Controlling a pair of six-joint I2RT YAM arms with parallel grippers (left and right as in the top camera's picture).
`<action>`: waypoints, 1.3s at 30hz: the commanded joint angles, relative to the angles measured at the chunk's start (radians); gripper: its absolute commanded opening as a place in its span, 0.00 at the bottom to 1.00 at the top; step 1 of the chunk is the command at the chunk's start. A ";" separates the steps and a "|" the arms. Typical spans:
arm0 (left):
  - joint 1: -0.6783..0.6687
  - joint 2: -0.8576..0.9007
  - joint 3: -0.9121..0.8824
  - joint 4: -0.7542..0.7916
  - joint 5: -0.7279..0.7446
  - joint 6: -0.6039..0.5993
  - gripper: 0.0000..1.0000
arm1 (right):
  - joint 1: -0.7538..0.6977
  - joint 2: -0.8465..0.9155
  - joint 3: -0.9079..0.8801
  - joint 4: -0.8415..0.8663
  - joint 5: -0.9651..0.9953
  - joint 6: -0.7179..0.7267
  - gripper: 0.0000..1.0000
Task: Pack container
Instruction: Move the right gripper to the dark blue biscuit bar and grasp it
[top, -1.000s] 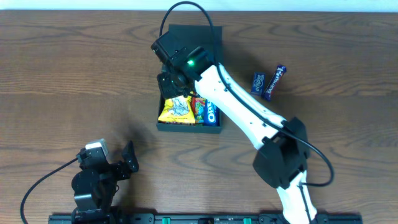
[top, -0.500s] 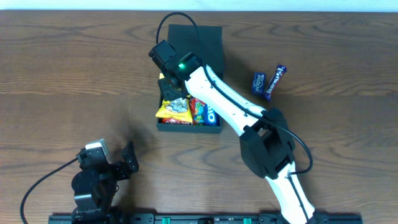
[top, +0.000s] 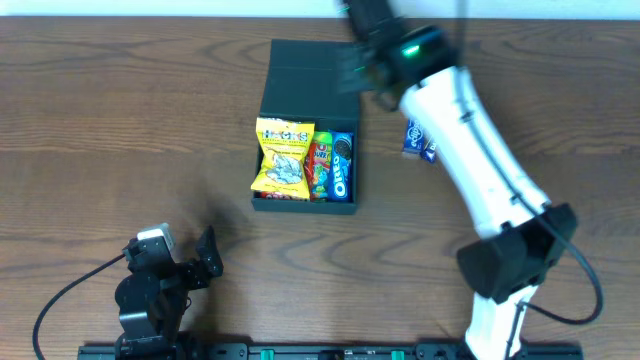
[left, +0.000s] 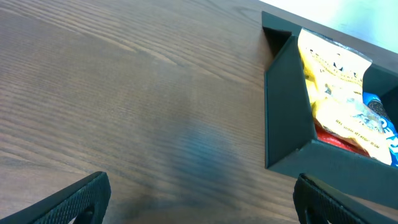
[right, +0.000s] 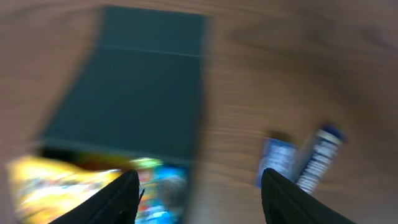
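Four snack packets (top: 283, 155) sit in the container (top: 300, 203), lid (top: 305, 75) flapped back, in the middle of the counter (top: 120, 120). Right gripper (right: 202, 186) hangs above the lid's edge, fingers spread, holding nothing; left gripper (left: 205, 199) rests well apart from the container, wide open and empty.

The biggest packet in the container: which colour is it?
Yellow; the packet shows best in the overhead view.

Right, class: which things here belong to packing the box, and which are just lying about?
Belong to the job:
box
yellow packet, two red packets and Oreo packet inside it
two blue packets on the table to its right, probably still to pack
right fingers, open and empty

Just there:
left arm, parked at the near edge
its cable
table
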 joint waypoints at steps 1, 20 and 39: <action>0.000 -0.006 -0.014 0.000 0.004 0.003 0.95 | -0.116 0.062 -0.029 -0.025 0.041 0.054 0.63; 0.000 -0.006 -0.014 0.000 0.004 0.003 0.95 | -0.352 0.345 -0.043 -0.066 -0.054 0.130 0.54; 0.000 -0.006 -0.014 0.000 0.004 0.003 0.95 | -0.366 0.441 -0.040 -0.066 -0.109 0.095 0.20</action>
